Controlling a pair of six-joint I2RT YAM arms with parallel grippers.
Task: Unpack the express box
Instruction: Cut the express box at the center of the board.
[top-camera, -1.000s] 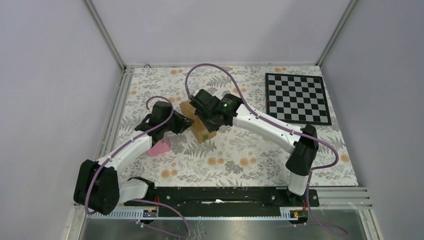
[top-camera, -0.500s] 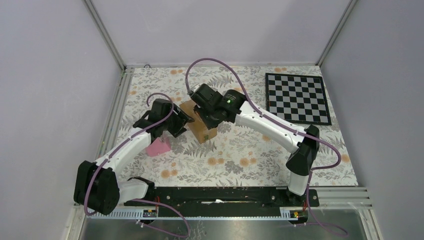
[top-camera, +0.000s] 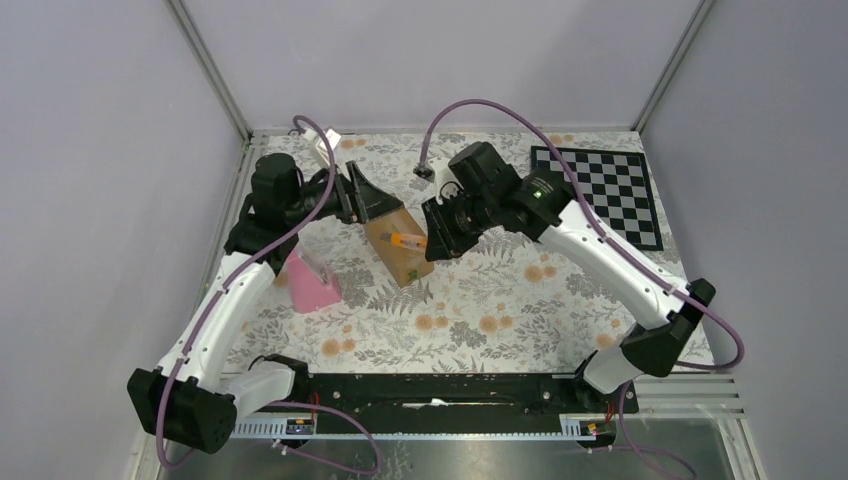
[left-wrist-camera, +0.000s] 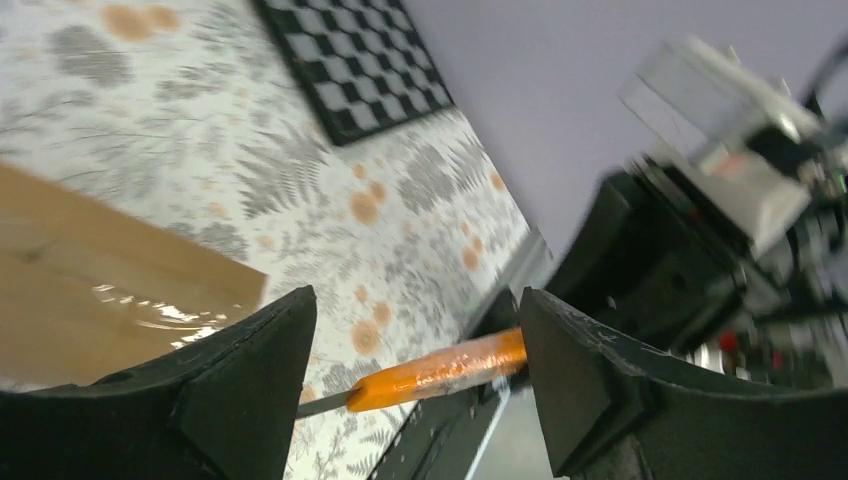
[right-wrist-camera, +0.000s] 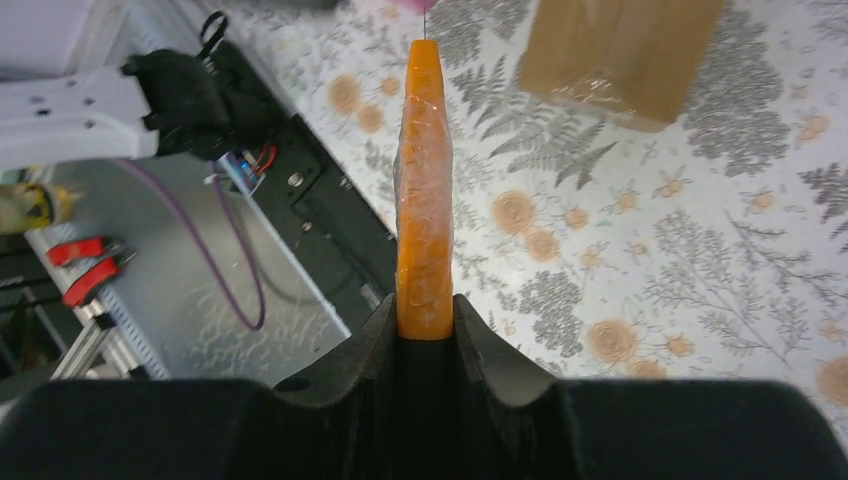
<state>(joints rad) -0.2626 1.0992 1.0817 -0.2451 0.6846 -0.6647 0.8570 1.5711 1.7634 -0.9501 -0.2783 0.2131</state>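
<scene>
The express box (top-camera: 402, 255), a small brown carton with shiny tape, lies on the floral mat at mid-table. It also shows as the box (left-wrist-camera: 90, 290) and the box (right-wrist-camera: 620, 50) in the wrist views. My right gripper (top-camera: 433, 232) is shut on a slim orange cutter (top-camera: 407, 240), which hangs over the box top. In the right wrist view the cutter (right-wrist-camera: 425, 200) sticks straight out of the gripper (right-wrist-camera: 425, 320). My left gripper (top-camera: 377, 205) is open, raised by the box's far left end and holding nothing. Through the gap of the left gripper (left-wrist-camera: 415, 335) the cutter (left-wrist-camera: 440, 370) shows beyond, with a thin grey blade out.
A pink wedge-shaped object (top-camera: 312, 283) lies left of the box, under the left arm. A chessboard (top-camera: 595, 195) sits at the back right. The black rail (top-camera: 440, 390) holding the arm bases runs along the near edge. Metal posts and grey walls enclose the mat.
My left gripper has opened, let go of the box and swung up and back. My right arm has risen with the cutter.
</scene>
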